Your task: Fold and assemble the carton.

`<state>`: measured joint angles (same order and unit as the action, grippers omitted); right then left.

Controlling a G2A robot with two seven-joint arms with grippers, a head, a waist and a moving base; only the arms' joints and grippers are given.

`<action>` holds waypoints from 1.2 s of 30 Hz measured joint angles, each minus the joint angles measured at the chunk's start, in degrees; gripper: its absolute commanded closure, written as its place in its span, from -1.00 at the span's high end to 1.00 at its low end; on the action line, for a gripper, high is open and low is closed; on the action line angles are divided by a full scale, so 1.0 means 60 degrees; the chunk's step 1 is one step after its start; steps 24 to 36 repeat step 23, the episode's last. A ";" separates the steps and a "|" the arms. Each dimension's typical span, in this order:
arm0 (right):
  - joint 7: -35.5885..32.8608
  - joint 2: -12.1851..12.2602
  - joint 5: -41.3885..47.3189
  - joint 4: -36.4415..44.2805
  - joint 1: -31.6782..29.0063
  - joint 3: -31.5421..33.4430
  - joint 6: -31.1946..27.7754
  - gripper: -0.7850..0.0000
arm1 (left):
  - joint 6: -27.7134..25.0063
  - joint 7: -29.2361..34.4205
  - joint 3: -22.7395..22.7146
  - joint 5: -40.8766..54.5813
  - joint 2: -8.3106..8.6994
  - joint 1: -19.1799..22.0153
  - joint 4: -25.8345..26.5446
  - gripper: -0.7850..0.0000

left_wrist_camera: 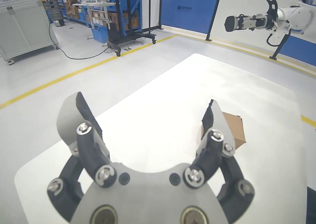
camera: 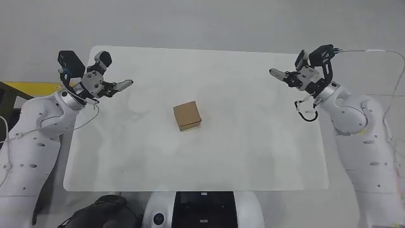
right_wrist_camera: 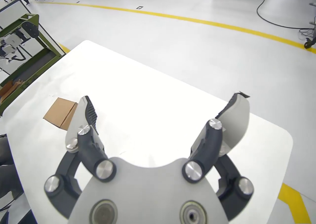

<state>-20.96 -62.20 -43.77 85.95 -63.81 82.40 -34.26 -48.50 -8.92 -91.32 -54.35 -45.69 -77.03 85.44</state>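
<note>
The carton (camera: 187,115) sits shut in the middle of the tabletop (camera: 253,155). Farther off, the left gripper (camera: 124,87) hangs at its 10 o'clock and the right gripper (camera: 278,77) at 2 o'clock. Both are wide open and empty, maybe because the folding looks done. The top view shows its top; the wrist views show its sides.

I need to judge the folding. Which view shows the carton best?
The top view: the carton lies whole and unobstructed on the table. In each wrist view, one of the fingers hides part of it.
</note>
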 measured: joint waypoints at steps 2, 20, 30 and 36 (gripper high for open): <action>0.0256 0.0007 -0.0145 0.0073 -0.0091 0.0058 0.0092 1.00 | 0.0125 0.0065 -0.0008 0.0108 -0.0020 0.0006 0.0023 1.00; 0.0429 0.0015 -0.0297 0.0124 -0.0123 0.0100 0.0176 1.00 | 0.0284 0.0094 -0.0023 0.0186 -0.0038 0.0032 0.0032 1.00; 0.0429 0.0015 -0.0297 0.0124 -0.0123 0.0100 0.0176 1.00 | 0.0284 0.0094 -0.0023 0.0186 -0.0038 0.0032 0.0032 1.00; 0.0429 0.0015 -0.0297 0.0124 -0.0123 0.0100 0.0176 1.00 | 0.0284 0.0094 -0.0023 0.0186 -0.0038 0.0032 0.0032 1.00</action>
